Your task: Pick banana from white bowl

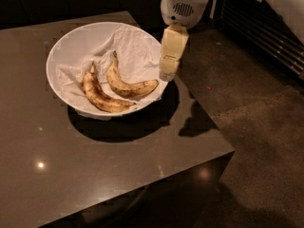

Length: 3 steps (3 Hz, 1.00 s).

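**Two bananas in the bowl, gripper at its right rim**

Two bananas lie side by side in the white bowl (51, 56), which stands on the dark bench (95, 175) in the upper left of the frame. The bowl is lined with crumpled white paper (133, 46). The banana (129, 83), the yellower and smoother one, lies right of centre in the bowl. Its dark stem points up toward the top of the frame and its brownish tip curves out toward the bowl's right rim. The browner, heavily speckled banana (102, 96) lies just to its left, curved the same way. The two are close together, and whether they touch cannot be told.

The gripper (167, 73) hangs at the upper centre of the frame, a cream-coloured block pointing downward beneath the arm's white vented housing (183, 6). Its lower end sits at the bowl's right rim, just right of the banana's tip and clear of both bananas. It holds nothing. From this angle it cannot be told whether the gripper is apart or together.

The bowl throws a dark shadow (142, 120) on the bench toward the lower right, and the gripper's shadow falls near the bench's right edge. Speckled floor (256, 127) fills the right side of the frame.
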### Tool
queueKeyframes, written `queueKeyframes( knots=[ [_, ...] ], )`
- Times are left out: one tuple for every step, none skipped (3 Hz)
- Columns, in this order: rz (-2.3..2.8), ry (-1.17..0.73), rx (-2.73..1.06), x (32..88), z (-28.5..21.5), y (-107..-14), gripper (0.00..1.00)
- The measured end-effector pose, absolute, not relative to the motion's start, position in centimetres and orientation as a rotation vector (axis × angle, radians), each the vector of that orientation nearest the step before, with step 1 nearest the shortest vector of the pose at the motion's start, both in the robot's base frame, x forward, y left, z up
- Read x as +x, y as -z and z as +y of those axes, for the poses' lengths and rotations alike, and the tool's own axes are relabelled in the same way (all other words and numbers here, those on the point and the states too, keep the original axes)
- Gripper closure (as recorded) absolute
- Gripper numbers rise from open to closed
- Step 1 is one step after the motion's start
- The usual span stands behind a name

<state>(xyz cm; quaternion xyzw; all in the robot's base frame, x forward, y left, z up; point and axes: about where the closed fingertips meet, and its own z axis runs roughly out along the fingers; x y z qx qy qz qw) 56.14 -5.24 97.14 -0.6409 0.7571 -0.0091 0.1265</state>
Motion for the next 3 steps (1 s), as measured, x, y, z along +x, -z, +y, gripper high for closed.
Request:
queueKeyframes(
  knots=[
    [2.216,0.036,-1.895,57.3,-2.7,-96.3,0.00],
    [2.215,0.023,-1.959,58.2,0.8,-94.7,0.00],
    [2.224,0.013,-1.995,58.7,3.1,-93.3,0.17]
  ],
)
